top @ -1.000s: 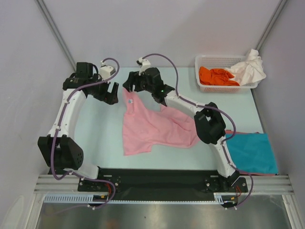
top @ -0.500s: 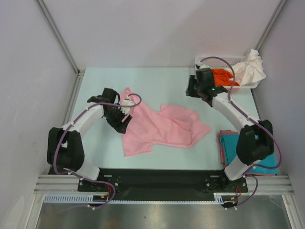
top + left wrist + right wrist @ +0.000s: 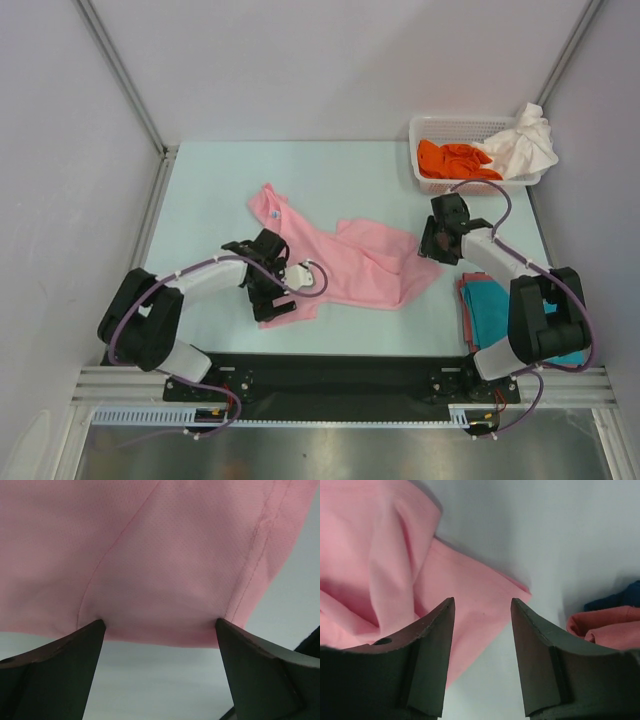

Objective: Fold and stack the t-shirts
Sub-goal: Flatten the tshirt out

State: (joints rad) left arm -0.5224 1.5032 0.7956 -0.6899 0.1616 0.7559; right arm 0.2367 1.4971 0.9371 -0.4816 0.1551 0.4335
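T-shirt (image 3: 350, 265) of soft pink knit, rumpled, left claw (image 3: 160, 626) spread wide at stitched hem, right claw (image 3: 482, 607) apart

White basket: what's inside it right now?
An orange t-shirt lies inside the basket; a white t-shirt hangs over its right rim. Anything beneath them is hidden.

In the overhead view the left tool (image 3: 272, 305) covers the near left corner of the pink t-shirt (image 3: 350, 262), and the right arm (image 3: 543, 312) hides much of the teal t-shirt (image 3: 487, 303); the white t-shirt (image 3: 522, 145) masks the far right corner of the basket (image 3: 440, 121)
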